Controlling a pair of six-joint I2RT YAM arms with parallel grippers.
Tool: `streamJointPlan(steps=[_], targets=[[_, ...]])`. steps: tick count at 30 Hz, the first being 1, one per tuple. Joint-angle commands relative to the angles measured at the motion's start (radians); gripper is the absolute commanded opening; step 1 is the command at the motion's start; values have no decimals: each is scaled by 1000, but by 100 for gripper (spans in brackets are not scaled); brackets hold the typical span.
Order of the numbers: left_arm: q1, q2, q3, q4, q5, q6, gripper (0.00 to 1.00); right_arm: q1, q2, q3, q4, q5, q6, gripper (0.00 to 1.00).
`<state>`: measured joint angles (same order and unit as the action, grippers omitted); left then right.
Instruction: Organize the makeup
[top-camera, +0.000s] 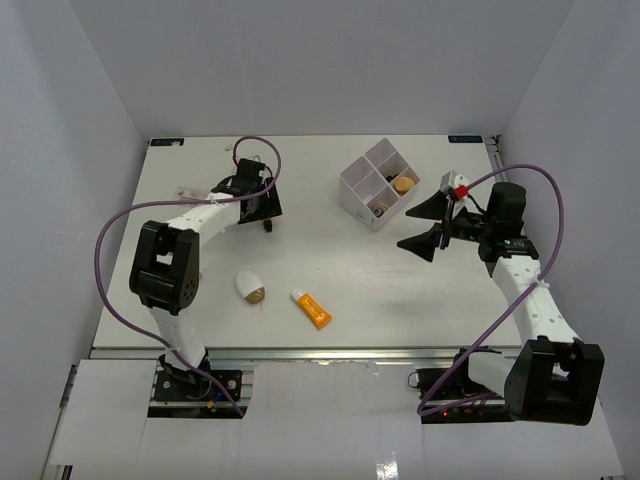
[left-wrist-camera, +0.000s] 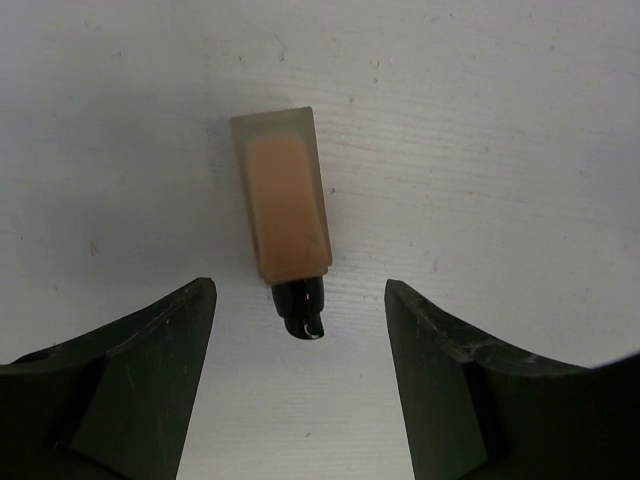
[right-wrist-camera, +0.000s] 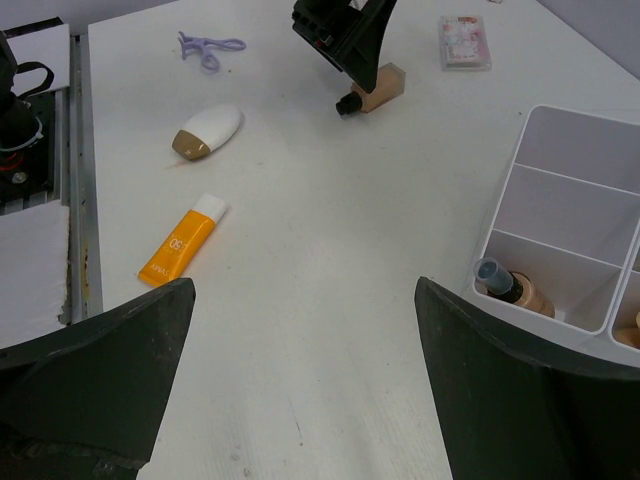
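Note:
A beige bottle (left-wrist-camera: 285, 205) with a dark cap (left-wrist-camera: 300, 308) lies flat on the table at the back left. My left gripper (left-wrist-camera: 300, 290) is open just above it, with the cap between the fingertips and touching neither. In the top view this gripper (top-camera: 262, 215) covers most of the bottle. A white egg-shaped sponge with a tan end (top-camera: 250, 288) and an orange tube with a white cap (top-camera: 311, 308) lie in front of the left arm. My right gripper (top-camera: 405, 228) is open and empty next to the white box (top-camera: 352, 190).
The white four-compartment box (right-wrist-camera: 500, 215) holds a small capped bottle (right-wrist-camera: 515, 288) in one cell and a tan sponge (top-camera: 404, 184) in another. A pink packet (right-wrist-camera: 465, 42) and a purple clip (right-wrist-camera: 208, 48) lie near the table's far left edge.

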<state>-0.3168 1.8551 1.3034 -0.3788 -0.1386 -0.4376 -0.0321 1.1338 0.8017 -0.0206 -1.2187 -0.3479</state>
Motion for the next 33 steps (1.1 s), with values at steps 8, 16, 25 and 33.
streamJointPlan(steps=[8,16,25,33], targets=[[4,107,128,-37,-70,60,71,-38,-11,-16,68,-48,44,97],[3,123,108,-9,-81,70,43,-52,-13,-24,92,-49,71,97],[-9,37,62,24,15,102,6,-71,-19,-29,102,-56,83,97],[-172,-191,-3,111,213,209,0,-105,-42,-30,102,-68,81,97]])
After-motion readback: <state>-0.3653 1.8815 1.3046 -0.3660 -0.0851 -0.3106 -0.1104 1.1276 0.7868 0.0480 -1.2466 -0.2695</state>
